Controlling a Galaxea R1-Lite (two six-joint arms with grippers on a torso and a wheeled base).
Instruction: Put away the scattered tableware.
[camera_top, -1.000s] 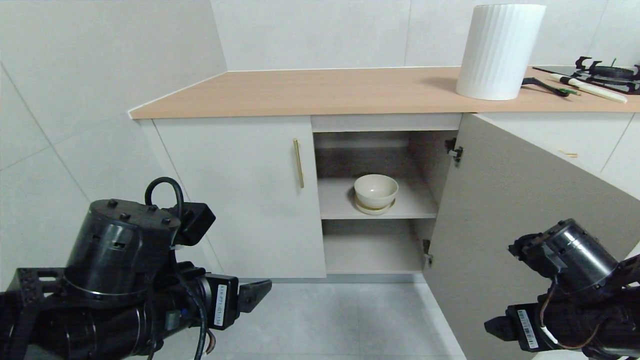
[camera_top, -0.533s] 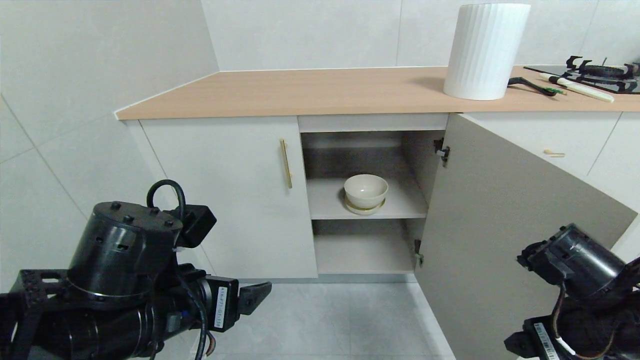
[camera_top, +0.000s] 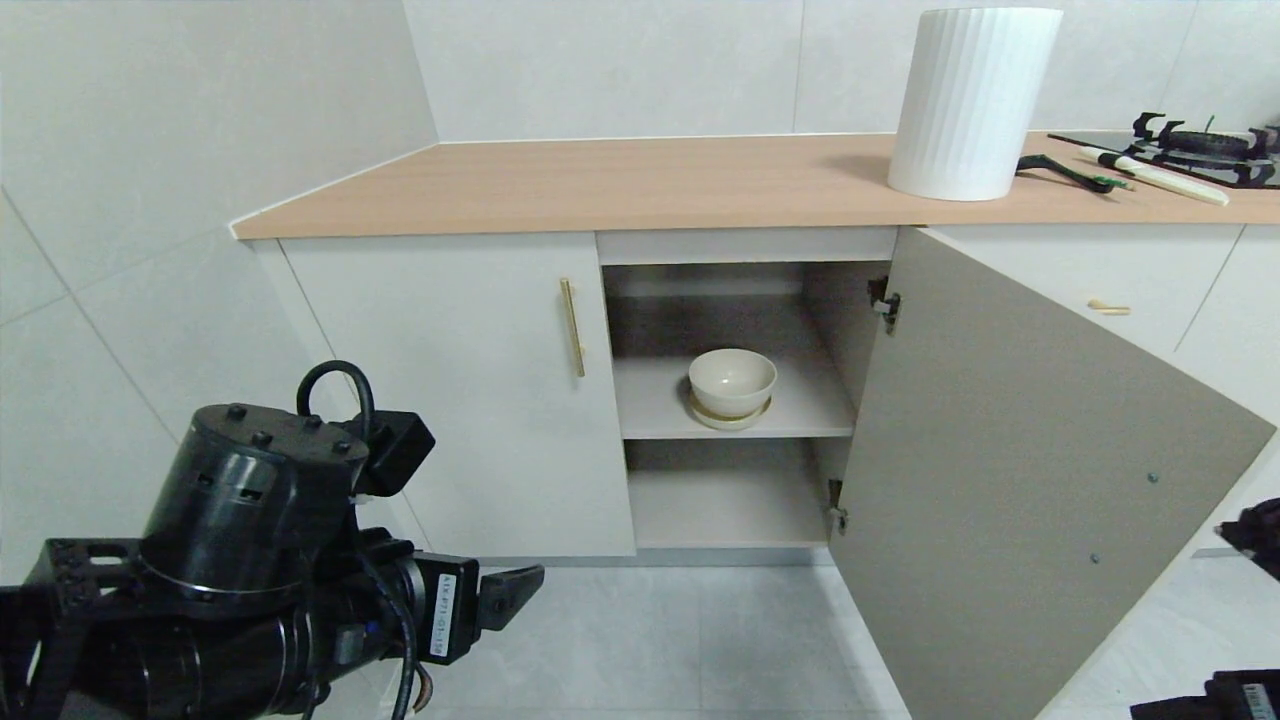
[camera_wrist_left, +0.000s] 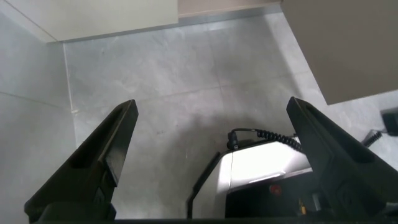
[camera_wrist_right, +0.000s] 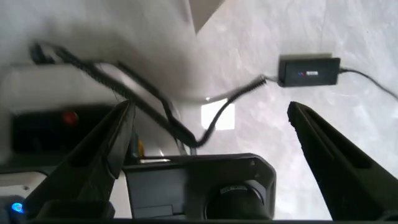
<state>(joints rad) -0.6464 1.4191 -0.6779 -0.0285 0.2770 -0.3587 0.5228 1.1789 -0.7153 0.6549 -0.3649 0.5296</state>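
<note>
Left gripper (camera_wrist_left: 211, 106) is released: in the left wrist view its two fingers (camera_wrist_left: 93, 165) stand wide apart, and between them lies the grey tiled floor (camera_wrist_left: 174, 68) below. From the head view we see this gripper low on the robot's left, above the floor and in front of the closed left door (camera_top: 450, 390) of the cabinet (camera_top: 760, 245). That door has a slim golden handle (camera_top: 571, 327). The right gripper (camera_wrist_right: 206, 112) is released too. Its fingers (camera_wrist_right: 93, 162) are spread apart over the floor, where a black power adapter (camera_wrist_right: 309, 70) lies with its cable. The bowl (camera_top: 732, 380), cream in colour, is inside the cabinet. It sits upright on a small plate (camera_top: 728, 415), and both stand near the front of the upper shelf (camera_top: 810, 400), about in the middle of the opening. Under it we see the lower shelf (camera_top: 730, 505). The right door (camera_top: 1000, 450) is swung wide open toward the robot's right side and shows us its grey inner face. Above the cabinet runs the wooden table (camera_top: 600, 185), which meets the tiled wall at its back. On it, toward the right, a tall white ribbed cylinder (camera_top: 972, 100) stands upright. Just beside the cylinder lie some long tools (camera_top: 1155, 175), one pale and one with a dark handle; they seem to be kitchen utensils, but we cannot tell which kind. Behind them, at the far right edge, is a black stove grate (camera_top: 1200, 145).
</note>
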